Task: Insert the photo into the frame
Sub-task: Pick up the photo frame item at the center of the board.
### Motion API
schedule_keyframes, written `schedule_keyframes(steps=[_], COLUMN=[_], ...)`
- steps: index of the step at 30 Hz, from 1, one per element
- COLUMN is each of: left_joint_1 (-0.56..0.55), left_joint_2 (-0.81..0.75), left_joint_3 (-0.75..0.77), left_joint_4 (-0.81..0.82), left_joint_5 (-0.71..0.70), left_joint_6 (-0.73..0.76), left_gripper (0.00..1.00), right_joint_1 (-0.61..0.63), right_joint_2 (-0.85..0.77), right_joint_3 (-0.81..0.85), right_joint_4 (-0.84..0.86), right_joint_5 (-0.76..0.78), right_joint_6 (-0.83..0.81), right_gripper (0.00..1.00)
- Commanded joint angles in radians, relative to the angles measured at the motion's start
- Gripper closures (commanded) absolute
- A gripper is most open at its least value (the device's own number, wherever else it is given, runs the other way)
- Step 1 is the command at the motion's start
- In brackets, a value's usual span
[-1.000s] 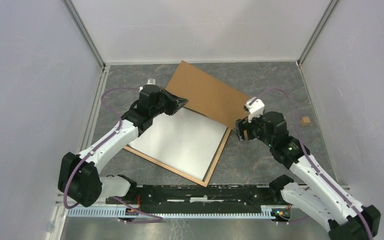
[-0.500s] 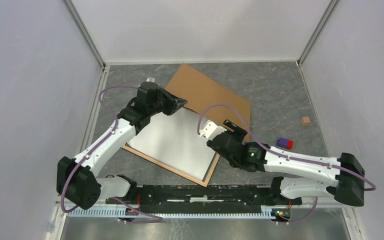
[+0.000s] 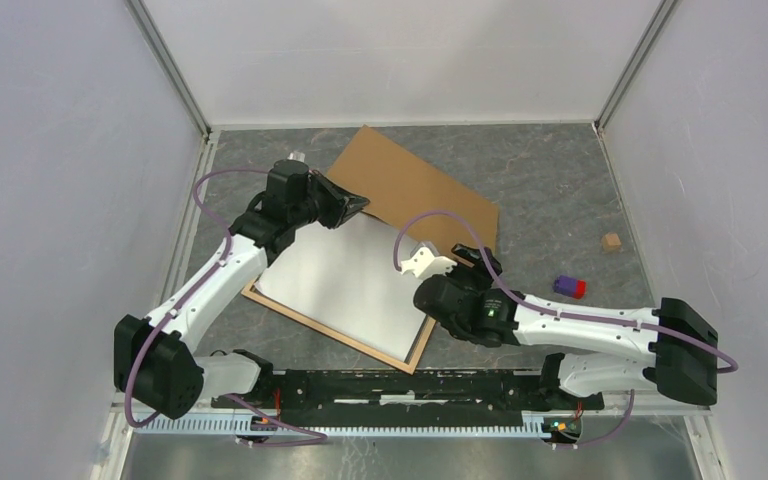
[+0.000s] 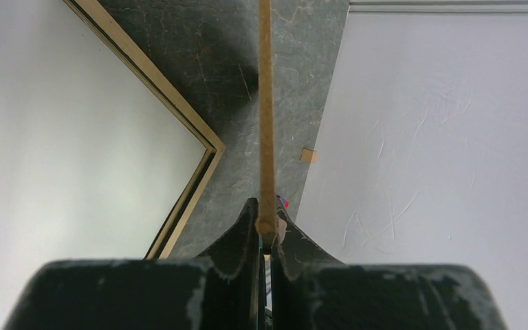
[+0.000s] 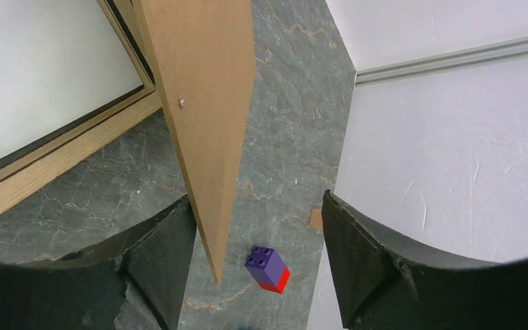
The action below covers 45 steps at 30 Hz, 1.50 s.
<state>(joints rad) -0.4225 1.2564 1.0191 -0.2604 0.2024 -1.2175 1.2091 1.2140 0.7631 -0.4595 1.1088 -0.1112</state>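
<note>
**Status.** The large rectangular paper photo [image 3: 345, 280] lies white back up on the grey marbled tabletop [image 3: 550, 190]. It sits inside the rails of the thin light-tan wooden frame [image 5: 62, 151], which lies back side up. Whether every edge of the photo sits below the rails cannot be told.

**Left fingers** [image 4: 237, 237]. They are clamped on the edge of the flat brown backing board [image 3: 420, 190], near its left corner. The wrist view shows the board edge-on, with the gripped end raised above the photo. The board is tilted, and its right corner points down toward the tabletop. Whether that corner touches cannot be told.

**Right fingers** [image 5: 155, 251]. They stand wide apart and hold nothing, just beside the frame's right rail. The board's near edge is seen in the gap between them, closer to one finger and not pinched.

**Step in hand.** Judged from this layout, the photo is already placed. The work in hand appears to be control of the backing board, with the right arm positioned for a second hold.

**Next move.**
1. Close the right fingers on the board edge only. Do not catch the frame rail or the photo beneath.
2. Move both arms together so the board does not twist.
3. Square the board to the rails before lowering it, since a skewed descent could push the photo out of place.

**Obstacles.** A purple-and-red toy block [image 5: 268, 268] lies just beyond the board's low corner. A small tan block [image 3: 611, 241] lies farther right.
</note>
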Motion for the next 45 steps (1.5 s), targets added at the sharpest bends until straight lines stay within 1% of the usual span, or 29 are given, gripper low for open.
schedule_keyframes(steps=[1, 2, 6, 11, 17, 20, 25, 27, 28, 29, 30, 34, 35, 38, 40, 41, 43, 45], left_joint_1=[0.007, 0.008, 0.013, 0.021, 0.035, 0.050, 0.056, 0.059, 0.060, 0.062, 0.064, 0.080, 0.083, 0.087, 0.088, 0.087, 0.087, 0.087], left_joint_2=[-0.014, -0.010, -0.009, -0.001, 0.010, 0.025, 0.053, 0.064, 0.067, 0.071, 0.072, 0.065, 0.059, 0.022, -0.022, -0.052, -0.103, -0.161], left_joint_3=[0.064, 0.066, 0.070, 0.077, 0.091, 0.084, 0.103, 0.119, 0.130, 0.139, 0.152, 0.195, 0.215, 0.296, 0.337, 0.356, 0.381, 0.370], left_joint_4=[0.064, 0.062, 0.056, 0.056, 0.057, 0.081, 0.084, 0.080, 0.075, 0.067, 0.059, 0.034, 0.014, -0.083, -0.139, -0.160, -0.196, -0.197], left_joint_5=[0.062, 0.066, 0.077, 0.107, 0.136, 0.182, 0.234, 0.254, 0.260, 0.262, 0.268, 0.299, 0.298, 0.233, 0.154, 0.115, 0.014, -0.088], left_joint_6=[0.048, 0.050, 0.053, 0.050, 0.069, 0.065, 0.079, 0.096, 0.112, 0.131, 0.153, 0.231, 0.264, 0.389, 0.461, 0.498, 0.563, 0.610], left_gripper=[0.98, 0.98, 0.98, 0.98, 0.98, 0.98, 0.98, 0.98, 0.97, 0.92, 0.83, 0.54, 0.43, 0.18, 0.09, 0.06, 0.03, 0.00], right_joint_1=[0.005, 0.006, 0.006, -0.018, -0.073, -0.086, -0.094, -0.095, -0.097, -0.098, -0.101, -0.125, -0.133, -0.162, -0.199, -0.225, -0.285, -0.350], right_joint_2=[0.016, 0.023, 0.046, 0.060, 0.065, 0.081, 0.088, 0.083, 0.078, 0.071, 0.065, 0.020, 0.003, -0.046, -0.074, -0.085, -0.094, -0.085], right_joint_3=[-0.017, -0.016, -0.011, -0.026, -0.014, 0.004, 0.028, 0.044, 0.052, 0.058, 0.067, 0.103, 0.109, 0.121, 0.140, 0.151, 0.183, 0.227], right_joint_4=[0.108, 0.114, 0.134, 0.163, 0.189, 0.183, 0.176, 0.164, 0.160, 0.155, 0.147, 0.112, 0.107, 0.105, 0.091, 0.081, 0.046, -0.003], right_joint_5=[0.058, 0.064, 0.071, 0.081, -0.030, -0.057, -0.052, -0.047, -0.043, -0.032, -0.022, -0.031, -0.040, -0.076, -0.124, -0.155, -0.228, -0.278], right_joint_6=[-0.013, -0.013, -0.012, -0.002, -0.003, 0.005, -0.003, -0.003, -0.007, -0.011, -0.013, -0.027, -0.036, -0.065, -0.070, -0.068, -0.057, -0.038], right_gripper=[0.29, 0.29, 0.39, 0.43, 0.45, 0.53, 0.69, 0.80, 0.87, 0.94, 1.00, 1.00, 1.00, 1.00, 1.00, 1.00, 1.00, 1.00])
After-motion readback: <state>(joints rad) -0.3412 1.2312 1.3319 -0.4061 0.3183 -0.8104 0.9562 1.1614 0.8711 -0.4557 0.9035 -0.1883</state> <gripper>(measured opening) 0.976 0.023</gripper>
